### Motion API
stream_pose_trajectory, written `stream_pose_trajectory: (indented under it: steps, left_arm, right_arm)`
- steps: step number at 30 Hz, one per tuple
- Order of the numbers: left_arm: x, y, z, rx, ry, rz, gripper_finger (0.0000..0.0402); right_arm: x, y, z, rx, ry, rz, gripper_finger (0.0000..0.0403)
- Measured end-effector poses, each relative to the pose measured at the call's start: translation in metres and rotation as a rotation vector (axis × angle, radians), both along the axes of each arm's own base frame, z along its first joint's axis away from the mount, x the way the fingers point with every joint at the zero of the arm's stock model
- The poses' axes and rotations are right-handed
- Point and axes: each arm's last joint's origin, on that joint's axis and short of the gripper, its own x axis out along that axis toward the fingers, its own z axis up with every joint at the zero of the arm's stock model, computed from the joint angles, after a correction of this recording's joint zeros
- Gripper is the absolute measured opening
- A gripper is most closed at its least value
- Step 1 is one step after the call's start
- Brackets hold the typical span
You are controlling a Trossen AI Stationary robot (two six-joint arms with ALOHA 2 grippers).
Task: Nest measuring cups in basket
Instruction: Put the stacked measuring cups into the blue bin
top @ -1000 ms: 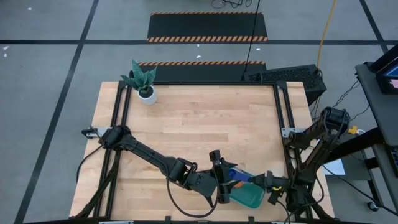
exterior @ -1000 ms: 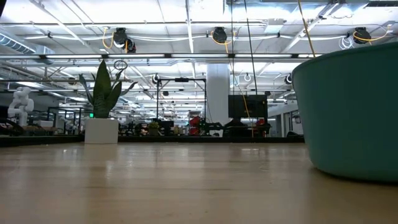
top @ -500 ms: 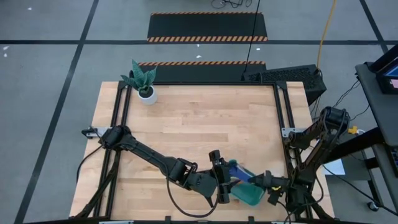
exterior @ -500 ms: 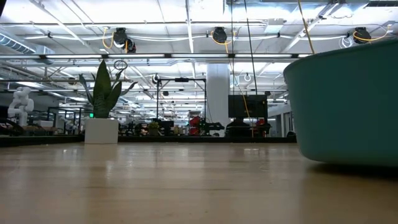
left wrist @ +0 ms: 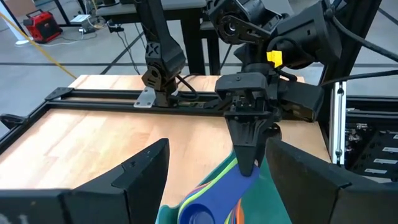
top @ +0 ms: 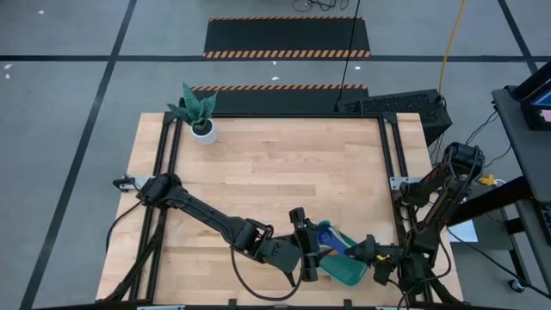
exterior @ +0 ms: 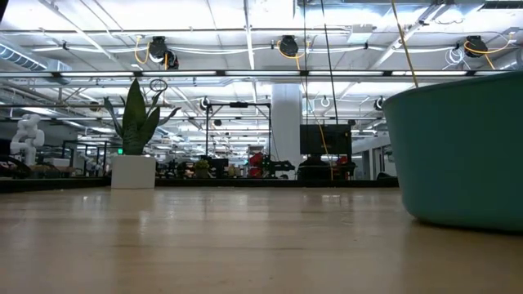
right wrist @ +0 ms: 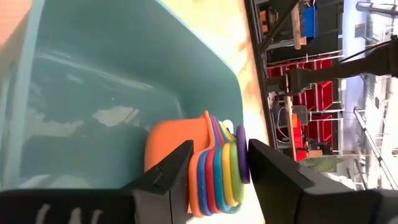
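Note:
The teal basket stands at the table's near right, its wall filling the right of the low view. Inside it the measuring cups sit nested, orange outermost and dark blue on top, with their stacked handles reaching toward my right gripper. My right gripper comes from the right, one finger on each side of the handle stack. My left gripper stands part open at the basket's left end, where the rim shows between its fingers. My right gripper has the free ends of the stacked handles between its two fingers, which slant down from the table's right. The fingers lie close against the stack's two outer faces, but I cannot tell whether they touch it. My left gripper: I cannot tell whether its fingers touch the basket.
A white pot with a green plant stands at the far left corner. Black rails run along the table's left and right sides. Bare wood lies between the plant and the basket.
In the low view the basket tipped up off the table and shifted a little to the left half a second ago. It has since sunk back to nearly where it stood.

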Motion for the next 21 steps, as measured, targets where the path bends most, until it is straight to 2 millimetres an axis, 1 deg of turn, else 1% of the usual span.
stream_pose_trajectory:
  steps: [11,18,21]
  left_arm:
    - [0.000,0.000,0.000,-0.002,-0.001,0.001,0.0267]
    - [0.000,0.001,0.000,-0.006,-0.002,0.004,0.0267]
    - [0.000,0.001,0.000,-0.006,-0.002,0.003,0.0267]
  right_arm:
    - [0.002,0.001,-0.001,0.122,0.072,0.010,0.0147]
    - [0.004,0.001,0.006,0.250,0.128,0.029,0.0187]
    - [0.004,-0.001,0.012,0.316,0.165,0.044,0.0198]
